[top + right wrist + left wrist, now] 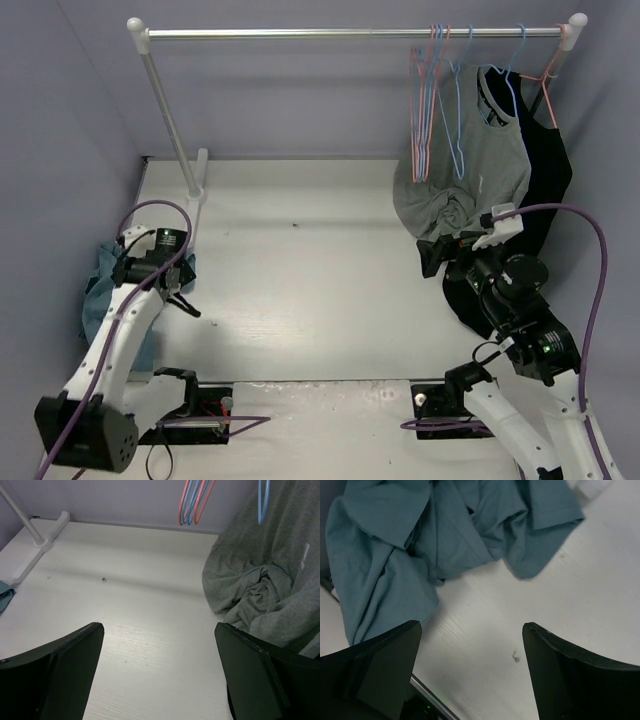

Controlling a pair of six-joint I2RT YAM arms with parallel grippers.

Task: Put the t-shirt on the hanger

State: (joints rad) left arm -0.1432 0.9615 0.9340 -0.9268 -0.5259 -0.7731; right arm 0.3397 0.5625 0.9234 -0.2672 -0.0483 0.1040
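The teal-blue t-shirt lies crumpled on the table at the left wall; it fills the top of the left wrist view, and a corner shows in the right wrist view. My left gripper is open and empty over bare table just right of the shirt. Salmon-pink wire hangers hang bare on the rail beside light-blue ones; their lower ends show in the right wrist view. My right gripper is open and empty, high over the table below those hangers.
A grey shirt hangs on a light-blue hanger, its hem bunched near my right fingers. A black garment hangs behind it. The rack's rail, left pole and foot stand at the back left.
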